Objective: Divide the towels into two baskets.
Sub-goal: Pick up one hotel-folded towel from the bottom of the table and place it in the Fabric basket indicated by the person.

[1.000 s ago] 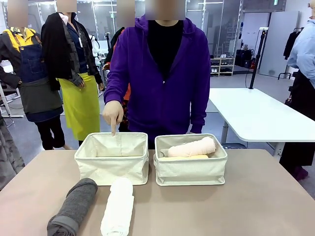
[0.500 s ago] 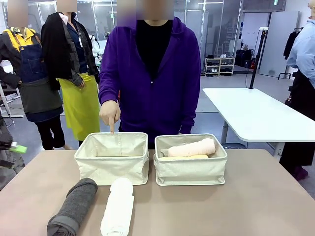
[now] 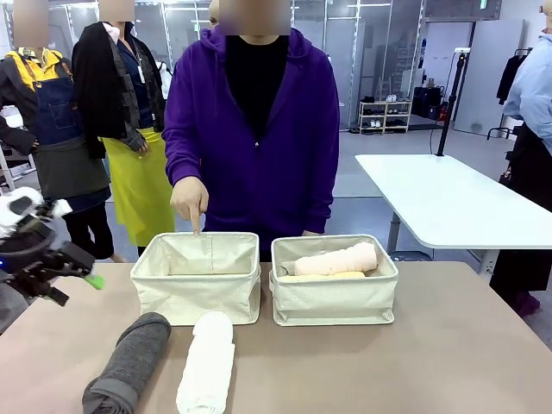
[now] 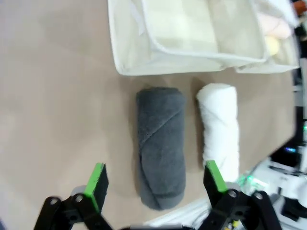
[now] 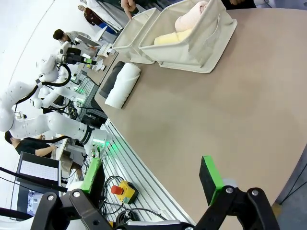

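Worktop [image 3: 448,345]: the right basket [image 3: 335,302] holds the pink towel [image 3: 336,259] and yellow towel [image 3: 323,277]; the person's hand [image 3: 190,200] points at the empty left basket [image 3: 196,293]. The dark grey towel [image 4: 160,143] and white towel [image 4: 218,129] lie before it. The left gripper [image 4: 154,181], fingers apart, should close across the grey roll's middle; right gripper [image 5: 151,177], fingers likewise apart.

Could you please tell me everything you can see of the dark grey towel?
The dark grey towel is a thick terry roll, with its outer flap edge crossing it diagonally. It lies flat on the brown table, slightly angled, just in front of the left basket without touching it. The white towel lies beside it with a narrow gap between them. The left gripper hovers high up to its left, jaws open, not touching it.
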Tool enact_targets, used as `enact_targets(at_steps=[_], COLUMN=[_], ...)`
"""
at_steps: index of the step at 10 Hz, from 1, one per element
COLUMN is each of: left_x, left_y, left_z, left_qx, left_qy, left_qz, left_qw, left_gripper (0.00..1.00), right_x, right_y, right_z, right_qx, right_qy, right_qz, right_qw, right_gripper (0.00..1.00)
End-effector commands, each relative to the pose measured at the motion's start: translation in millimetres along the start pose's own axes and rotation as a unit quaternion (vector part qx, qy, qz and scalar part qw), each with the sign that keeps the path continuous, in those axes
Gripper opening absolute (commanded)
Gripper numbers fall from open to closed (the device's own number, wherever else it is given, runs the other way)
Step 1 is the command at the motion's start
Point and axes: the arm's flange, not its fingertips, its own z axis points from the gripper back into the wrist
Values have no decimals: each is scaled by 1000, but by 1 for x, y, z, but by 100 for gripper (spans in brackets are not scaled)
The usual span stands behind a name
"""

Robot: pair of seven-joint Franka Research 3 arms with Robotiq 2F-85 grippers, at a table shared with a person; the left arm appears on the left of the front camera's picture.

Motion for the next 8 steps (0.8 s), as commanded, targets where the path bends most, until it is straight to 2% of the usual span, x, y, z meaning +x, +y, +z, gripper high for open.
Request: enact_targets(at_steps=[1,5,8], left_x=[-66,-100,-113], left_y=[-16,-33,-32], left_z=[-41,-81,-106], left_qx=[45,79,111], left_qy=[28,75,91], left_qz=[1,1,-14], left_qw=[999,994,990], left_gripper=[100,100,100], right_x=[0,0,0], right_y=[5,5,5], right_z=[-1,-1,-1], right_qx=[4,4,4], right_qy=[-7,-7,-7], right_qz=[-6,-6,-6], right_qw=[1000,1000,1000], right_gripper=[100,100,100])
